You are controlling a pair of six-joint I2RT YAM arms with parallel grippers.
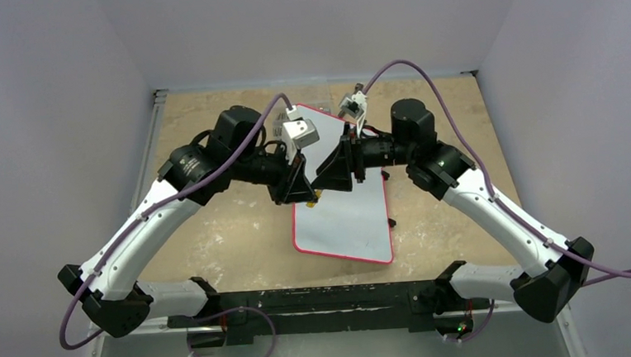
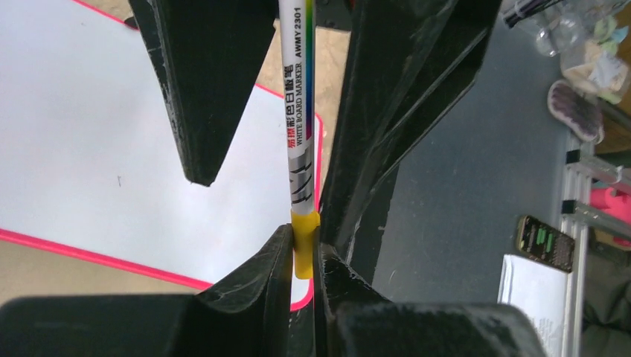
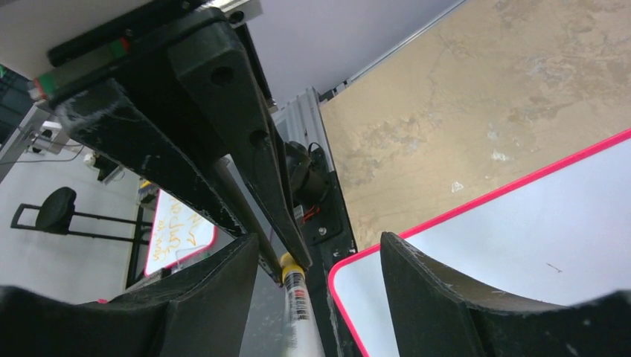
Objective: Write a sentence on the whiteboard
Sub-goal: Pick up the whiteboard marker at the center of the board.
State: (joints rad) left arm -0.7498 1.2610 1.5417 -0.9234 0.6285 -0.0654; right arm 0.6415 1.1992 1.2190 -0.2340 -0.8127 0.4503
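1. The tan, mottled flat table point(image 1: 216, 234) fills the middle of the overhead view; it has a metal rail along its left edge.
2. The white-and-black left arm point(image 1: 146, 230) and right arm point(image 1: 496, 209) rise from the lower corners of that view; they meet above the centre.
3. The large flat rectangular whiteboard point(image 1: 348, 218) lies flat on the table at the centre of the overhead view; it is turned slightly, with its long sides running up the frame; its upper half sits under the two grippers. Its surface is pale grey-white and plain; a thin red frame with rounded corners runs round it; small black feet point(image 1: 392, 222) stick out at its right edge. In the left wrist view it fills the left half, marked only by a tiny dark fleck point(image 2: 118, 180).
4. The black right gripper point(image 3: 318, 245) has its jaws apart; seen from the left wrist, its two fingers stand either side of the pen, with table showing between them and the barrel.
5. The black left gripper point(image 2: 303, 232), at the bottom centre of its own view, is clamped on the pen.
6. The slim white marker pen point(image 2: 299, 111), printed "WHITE BOARD MARKER", runs up to the top edge; its yellow end section point(image 2: 304, 260) is the part pinched.
7. A small red-edged board with orange handwriting point(image 3: 178, 230) shows far off at the lower left of the right wrist view; the words are too small to read.
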